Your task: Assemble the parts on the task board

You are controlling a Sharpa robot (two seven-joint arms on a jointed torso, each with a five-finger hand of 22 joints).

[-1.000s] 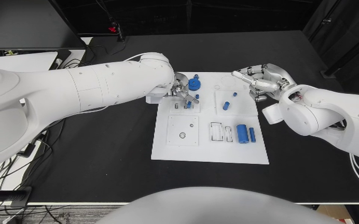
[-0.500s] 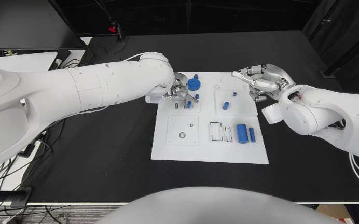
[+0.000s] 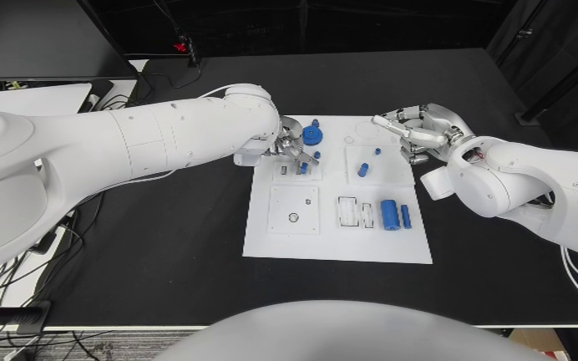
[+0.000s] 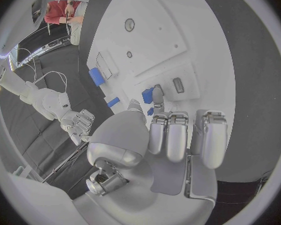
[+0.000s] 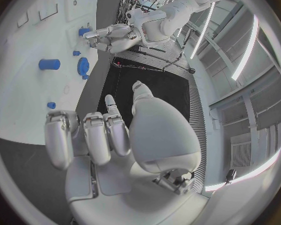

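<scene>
Head view: left fingers [image 3: 296, 154] on blue part [image 3: 302, 168]

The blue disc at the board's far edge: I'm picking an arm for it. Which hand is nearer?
Left. The left hand sits right beside the blue disc, on the board; the right hand is across the board at its opposite edge.

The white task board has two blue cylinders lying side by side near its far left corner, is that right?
Not quite. The two blue cylinders do lie side by side on the white task board, but near its right edge, toward the near side, as the head view shows.
</scene>
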